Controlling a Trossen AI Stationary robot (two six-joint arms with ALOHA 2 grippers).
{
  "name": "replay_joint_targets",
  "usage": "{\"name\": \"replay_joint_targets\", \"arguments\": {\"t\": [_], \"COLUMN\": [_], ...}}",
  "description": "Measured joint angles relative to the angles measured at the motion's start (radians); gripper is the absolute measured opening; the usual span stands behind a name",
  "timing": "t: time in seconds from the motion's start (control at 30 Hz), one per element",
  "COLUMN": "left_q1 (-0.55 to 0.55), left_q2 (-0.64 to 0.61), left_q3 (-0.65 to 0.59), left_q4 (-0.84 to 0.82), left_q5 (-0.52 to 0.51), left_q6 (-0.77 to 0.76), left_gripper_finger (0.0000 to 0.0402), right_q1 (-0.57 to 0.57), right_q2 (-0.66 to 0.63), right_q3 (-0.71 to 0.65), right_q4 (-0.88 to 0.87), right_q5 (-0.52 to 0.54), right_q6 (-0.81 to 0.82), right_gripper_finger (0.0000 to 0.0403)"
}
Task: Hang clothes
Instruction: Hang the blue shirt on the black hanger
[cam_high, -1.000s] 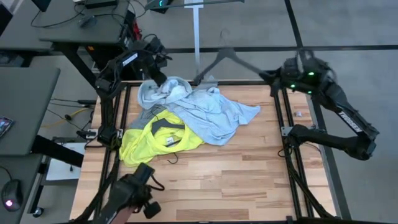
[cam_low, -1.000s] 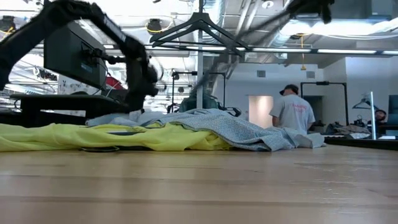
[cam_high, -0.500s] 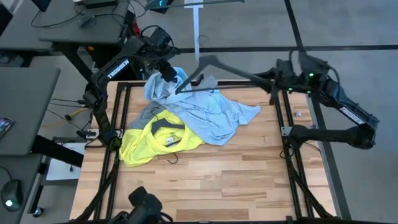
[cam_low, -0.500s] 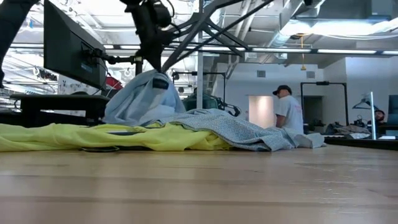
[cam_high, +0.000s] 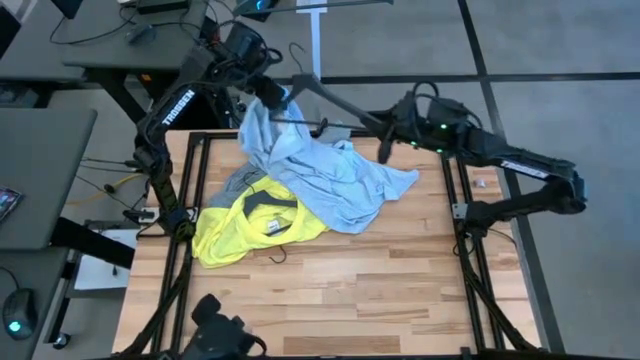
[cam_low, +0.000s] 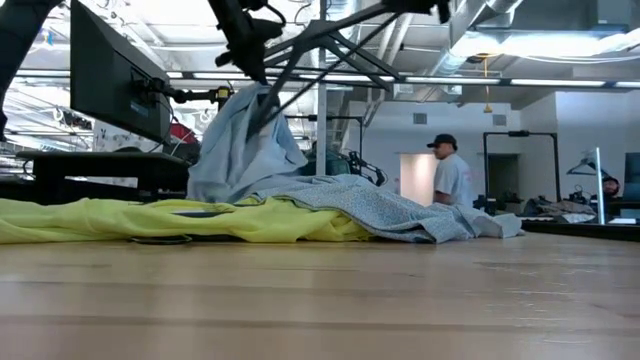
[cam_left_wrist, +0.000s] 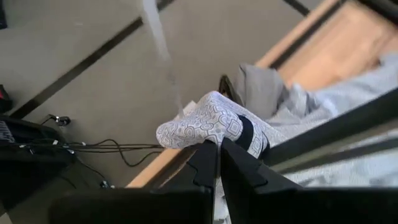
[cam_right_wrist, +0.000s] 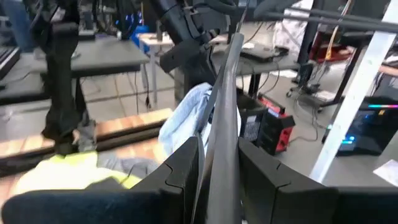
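Lifting the light-blue shirt (cam_high: 262, 122) by its collar at the table's (cam_high: 400, 290) far edge, our left gripper (cam_high: 268, 92) pinches it tight. Our right gripper (cam_high: 385, 127) clamps the hanger (cam_high: 330, 100). We should slide it in slowly.

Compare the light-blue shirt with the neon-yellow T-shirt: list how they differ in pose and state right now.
The light-blue shirt is partly lifted: the left end effector is shut on one end, raising it into a peak, while the neon-yellow T-shirt lies flat, ungripped.
The light-blue shirt sits toward the table's far edge, beside the black hanger gripped by the right end effector; the neon-yellow T-shirt lies nearer the middle, away from it.
Both rest on the wooden table, overlapping the grey T-shirt.
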Motion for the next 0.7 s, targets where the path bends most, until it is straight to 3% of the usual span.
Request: {"name": "replay_joint_targets", "arguments": {"t": [0.1, 0.4, 0.7], "left_q1": [0.019, 0.059, 0.029], "left_q2": [0.0, 0.001, 0.001], "left_q3": [0.021, 0.078, 0.173], "left_q4": [0.027, 0.042, 0.037], "left_q5": [-0.003, -0.001, 0.087], "left_q6": [-0.04, -0.057, -0.076], "left_gripper_finger": [0.0, 0.0, 0.0], "right_q1": [0.013, 0.04, 0.033], "right_q2": [0.059, 0.213, 0.348], "right_q3": [0.0, 0.0, 0.001], "right_q4": [0.087, 0.216, 0.358], "right_q5": [0.063, 0.104, 0.131], "right_q6": [0.0, 0.045, 0.066], "right_gripper_finger": [0.0079, 0.0079, 0.0079]}}
